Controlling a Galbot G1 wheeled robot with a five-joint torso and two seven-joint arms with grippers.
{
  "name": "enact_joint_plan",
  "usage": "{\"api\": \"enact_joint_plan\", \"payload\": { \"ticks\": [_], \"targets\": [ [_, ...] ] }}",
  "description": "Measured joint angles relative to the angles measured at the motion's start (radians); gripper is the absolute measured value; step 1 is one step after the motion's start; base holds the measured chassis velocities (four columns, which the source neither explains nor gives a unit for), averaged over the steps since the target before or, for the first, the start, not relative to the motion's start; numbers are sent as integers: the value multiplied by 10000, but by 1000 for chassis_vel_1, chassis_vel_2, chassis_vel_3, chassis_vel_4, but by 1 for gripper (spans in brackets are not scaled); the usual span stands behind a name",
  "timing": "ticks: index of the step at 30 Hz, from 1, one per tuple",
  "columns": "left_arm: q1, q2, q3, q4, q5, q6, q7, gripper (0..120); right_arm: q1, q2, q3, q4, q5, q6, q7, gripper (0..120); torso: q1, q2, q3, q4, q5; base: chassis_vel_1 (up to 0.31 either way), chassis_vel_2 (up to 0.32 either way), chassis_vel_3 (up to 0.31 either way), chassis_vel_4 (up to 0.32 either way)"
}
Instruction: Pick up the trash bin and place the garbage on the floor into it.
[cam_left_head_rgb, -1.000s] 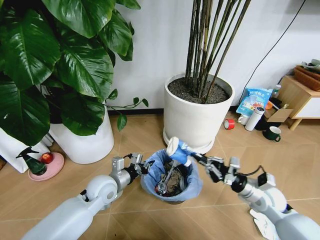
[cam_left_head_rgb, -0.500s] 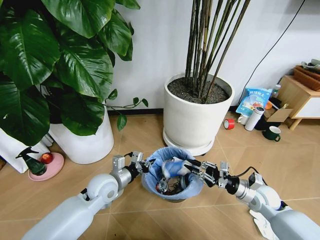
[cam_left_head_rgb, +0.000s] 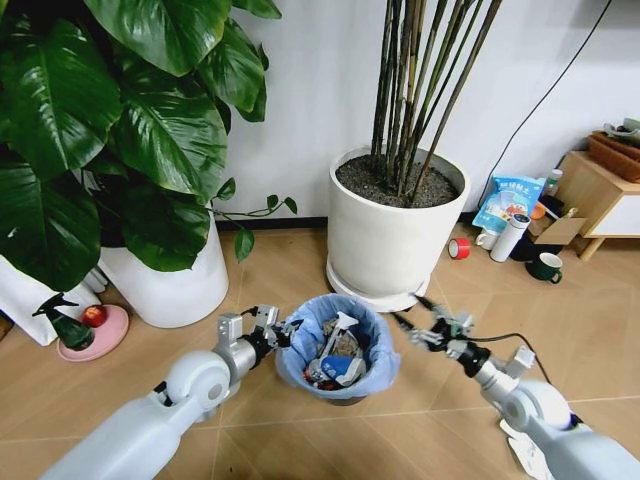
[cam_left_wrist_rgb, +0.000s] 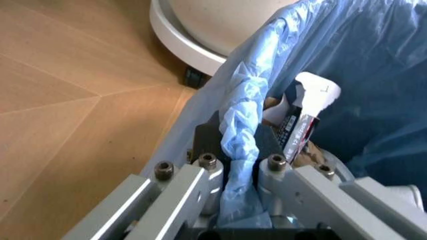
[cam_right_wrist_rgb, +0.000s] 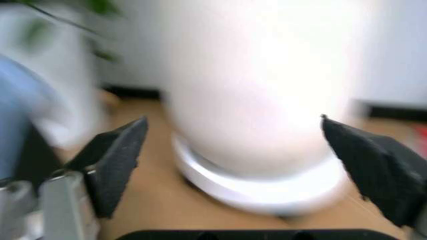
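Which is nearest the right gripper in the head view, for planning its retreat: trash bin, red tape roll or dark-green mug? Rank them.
From the right gripper:
1. Trash bin, just to its left.
2. Red tape roll, beyond it, beside the pot.
3. Dark-green mug, farther right.

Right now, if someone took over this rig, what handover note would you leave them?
Left gripper: shut on the trash bin at its bag-lined rim, on the robot's left side of the bin.
Right gripper: open, empty, beside the bin on its right, facing the white plant pot.
Garbage: several pieces lie inside the bin, including a blue-white packet and a white-capped tube.
Done: litter is in the bin.
Left: a white piece of litter on the floor to the bin's right, by the right arm; check the floor before finishing.
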Motion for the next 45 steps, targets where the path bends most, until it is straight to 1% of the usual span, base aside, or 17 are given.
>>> {"api": "enact_joint_plan", "payload": {
  "ticks": [1,2,4,5,8,10,11,15,16,20,21,23,24,27,41,44,45],
  "targets": [
    [81,23,-70,-34,17,0,6,1,-171,58,182,-66,-252,1,711,98,0,0,0,1,1,0,0,0,0],
    [81,23,-70,-34,17,0,6,1,-171,58,182,-66,-252,1,711,98,0,0,0,1,1,0,0,0,0],
    [290,102,-289,-133,68,-2,48,1,-858,292,868,-354,-1104,-178,2533,100,0,1,-1,-2,0,0,0,0,0],
    [341,135,-355,-168,75,-9,64,1,-1047,348,1069,-423,-1317,-265,2898,100,0,1,-1,-2,3,0,0,0,0],
    [452,208,-505,-251,84,-23,112,1,-1520,453,1540,-563,-1693,-501,3403,100,-1,2,-1,-3,-1,0,0,0,0],
    [588,294,-679,-323,114,-44,174,1,-2133,530,2146,-771,-1910,-756,3604,100,-1,2,-2,-1,3,0,0,0,0],
    [588,294,-679,-323,114,-44,174,1,-2133,530,2146,-771,-1910,-756,3604,100,-1,2,-2,-1,3,0,0,0,0],
    [908,384,-1024,-456,231,-93,268,1,-3296,657,3152,-1224,-1937,-1196,3688,100,-1,1,-2,-3,-1,0,0,0,0],
    [908,384,-1024,-456,231,-93,268,1,-3296,657,3152,-1224,-1937,-1196,3688,100,-1,1,-2,-3,-1,0,0,0,0],
    [1169,463,-1419,-608,278,-104,307,1,-3621,926,3644,-2221,-2138,-1504,3655,100,-1,2,-2,-2,-2,0,0,0,0],
    [1169,463,-1419,-608,278,-104,307,1,-3621,926,3644,-2221,-2138,-1504,3655,100,-1,2,-2,-2,-2,0,0,0,0],
    [1360,623,-1567,-746,318,-119,309,1,-3267,1075,3615,-3430,-2348,-1378,3232,100,-1,2,-1,-1,2,0,0,0,0],
    [1360,623,-1567,-746,318,-119,309,1,-3267,1075,3615,-3430,-2348,-1378,3232,100,-1,2,-1,-1,2,0,0,0,0],
    [1480,680,-1620,-849,350,-122,289,1,-2691,1149,3329,-4623,-2381,-1383,2805,100,-1,1,-1,-1,0,0,0,0,0],
    [1489,772,-1646,-900,318,-104,180,1,-1947,1490,2704,-5946,-2533,-1613,2556,100,-1,1,-1,-1,0,0,0,0,0],
    [1490,769,-1646,-899,312,-100,172,1,-1863,1532,2645,-6084,-2538,-1625,2523,96,-1,1,0,-1,-1,0,0,0,0],
    [1488,763,-1644,-895,307,-98,171,1,-1819,1554,2617,-6163,-2546,-1632,2512,91,-1,1,0,0,0,0,0,0,0]
  ]
}}
